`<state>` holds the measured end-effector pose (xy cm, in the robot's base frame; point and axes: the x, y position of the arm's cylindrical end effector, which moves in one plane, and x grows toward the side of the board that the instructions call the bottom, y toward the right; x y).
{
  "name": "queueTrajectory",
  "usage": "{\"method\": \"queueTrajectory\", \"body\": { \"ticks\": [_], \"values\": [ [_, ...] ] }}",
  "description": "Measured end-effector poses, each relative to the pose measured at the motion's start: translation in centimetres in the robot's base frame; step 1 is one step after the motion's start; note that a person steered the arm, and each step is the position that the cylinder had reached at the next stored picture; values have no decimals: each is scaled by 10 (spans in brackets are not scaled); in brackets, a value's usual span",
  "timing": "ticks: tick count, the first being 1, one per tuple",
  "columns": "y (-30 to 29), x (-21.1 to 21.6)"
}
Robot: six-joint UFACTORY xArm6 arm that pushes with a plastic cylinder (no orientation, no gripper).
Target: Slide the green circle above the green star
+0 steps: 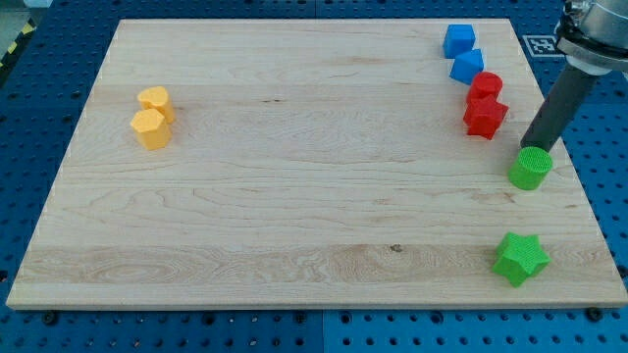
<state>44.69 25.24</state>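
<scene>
1. Only the camera view is given. In it the table [294,176] is shown as a pale wooden board on a blue perforated base.
2. The green circle [530,169] is found near the view's right edge, roughly at mid height. It is seen as a short upright cylinder with a ribbed top, standing flat on the table.
3. The green star [520,258] is placed toward the view's bottom right, well apart from the circle and almost directly below it, just slightly to the view's left.
4. Progress is judged as not yet complete: the circle is still well short of the star in the view, with a wide gap between them. A good slide toward the view's bottom is still needed for the circle to be brought up to the star.
5. My tip [536,149] is seen at the circle's upper edge, touching it or just beside it; which cannot be told.
6. No gripper is carried by the arm, so no opening can be reported; only the dark rod is seen, slanting up toward the view's top right.
7. Two blue blocks [461,51] and two red blocks [485,104] are clustered near the view's top right, above the circle and clear of it. Two yellow blocks [152,118] are left at the view's left.
</scene>
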Motion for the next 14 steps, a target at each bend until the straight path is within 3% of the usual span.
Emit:
{"method": "queueTrajectory", "body": {
  "ticks": [2,5,9,12,14],
  "values": [
    [-1,44],
    [-8,73],
    [-45,54],
    [-55,82],
    [-126,116]
  ]
}}
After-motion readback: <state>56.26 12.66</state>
